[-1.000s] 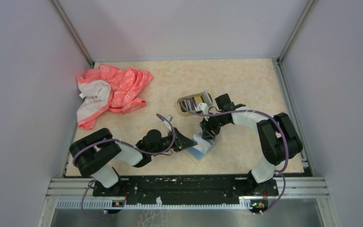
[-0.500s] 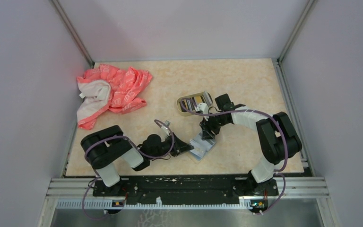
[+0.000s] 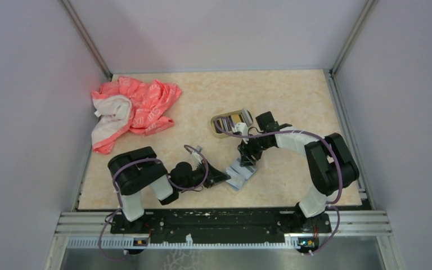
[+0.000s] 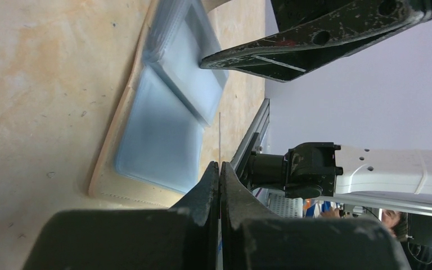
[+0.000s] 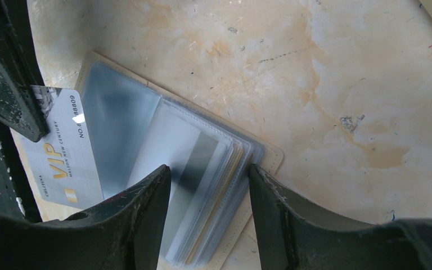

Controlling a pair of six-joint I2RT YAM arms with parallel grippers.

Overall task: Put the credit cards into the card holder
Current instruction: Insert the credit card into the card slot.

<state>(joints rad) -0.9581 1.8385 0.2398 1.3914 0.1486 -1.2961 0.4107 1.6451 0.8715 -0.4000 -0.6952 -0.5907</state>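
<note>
**Near the front of the tabletop: one card poised, more waiting**

Toward the near middle of the tabletop [image 3: 292,95], the card holder [image 5: 124,124] is lying flat. It looks like a tan-backed booklet of clear plastic sleeves rather than a box. The left claw [image 4: 220,164] is clamping a silver VIP card [image 5: 62,152] between fully closed jaws. It is holding the card nearly flat just beside one end of the holder, and the card is not yet entering any sleeve.

The right claw [image 5: 209,169] is standing roughly half open above the stacked sleeves, its two fingers straddling their free edges. It is gripping nothing that the views show. Whether it is pressing on the top sleeve or only hovering over it cannot be told.

Farther back, close to the right arm, a gold-rimmed tin [image 3: 214,125] is sitting with more credit cards [image 3: 230,121] showing as striped edges inside. A pink cloth [image 3: 132,109] is lying crumpled well apart at the far left.

The job appears to be partly done. A dark stripe and some tan edges are showing through the sleeves, which suggests a few cards are already filed. The VIP card is waiting at the holder's side, and sliding it in will probably need a sleeve mouth opened first. The cards in the tin are all waiting their turn.
</note>
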